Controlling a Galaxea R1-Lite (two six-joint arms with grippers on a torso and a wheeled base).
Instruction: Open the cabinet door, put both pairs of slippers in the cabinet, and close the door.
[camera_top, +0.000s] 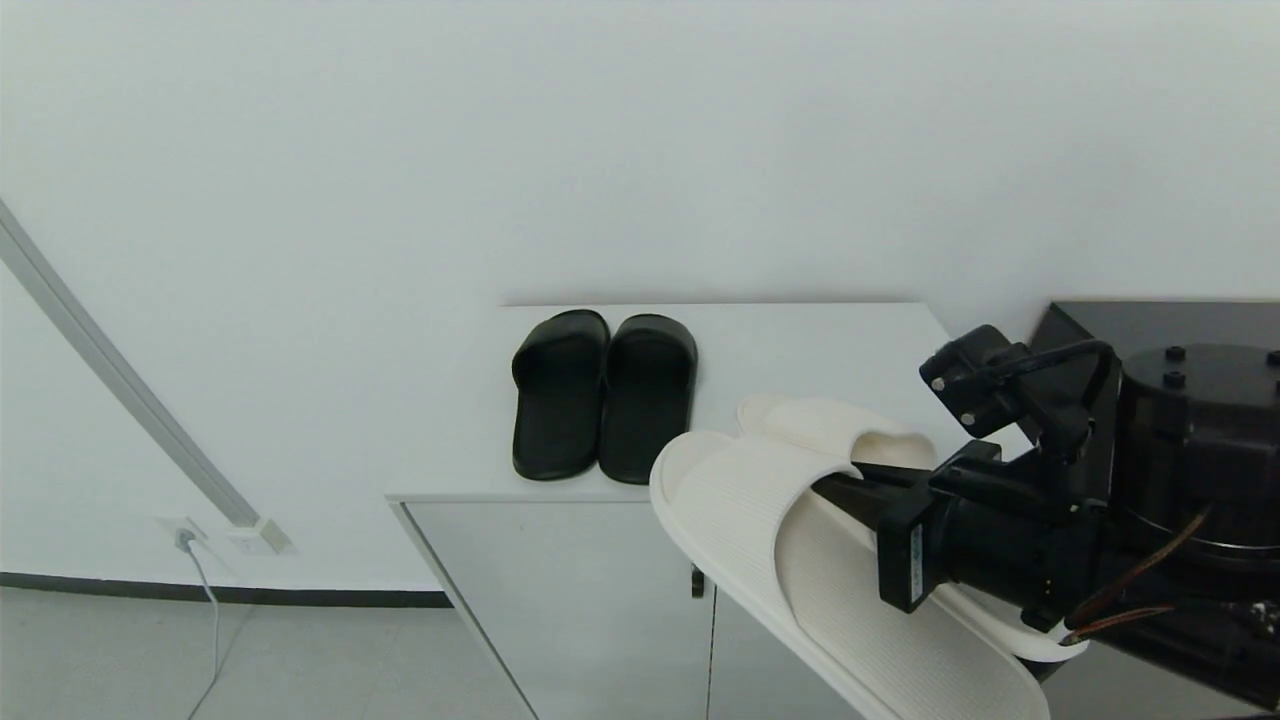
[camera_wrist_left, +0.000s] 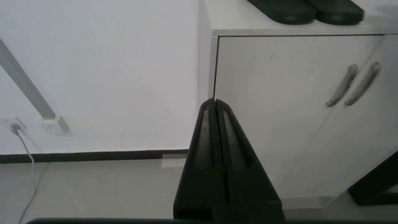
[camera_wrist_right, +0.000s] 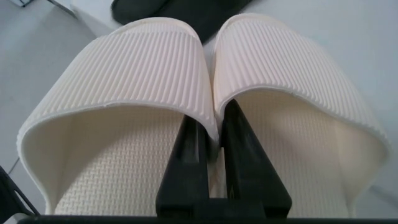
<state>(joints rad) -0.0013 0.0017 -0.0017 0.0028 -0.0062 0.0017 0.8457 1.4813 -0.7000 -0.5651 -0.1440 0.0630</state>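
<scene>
R gripper (camera_top: 850, 490) is clenched on the white slippers (camera_top: 790, 560): in the R wrist view its fingers (camera_wrist_right: 186, 162) go one into each shoe and pinch the two adjoining strap edges between them, so the pair hangs side by side, toes away from the wrist. The pair is in the air, in front of the cabinet (camera_top: 560, 590) by its R front corner, and isn't resting on the top. The black slippers (camera_top: 600, 395) sit together on the cabinet top, toes twd the wall, just L of the white pair. Both cabinet doors are closed, w/ two handles (camera_wrist_left: 351, 84) side by side at the centre seam. L gripper (camera_wrist_left: 215, 112) is back from the cabinet, pointing twd its L front edge, jaws pressed together w/ nothing between. A small white sticker (camera_top: 915, 562) on the R wrist housing has print too small to read. There's a wall socket (camera_top: 185, 535) w/ a cable plugged in, low on the wall, L of the cabinet.
</scene>
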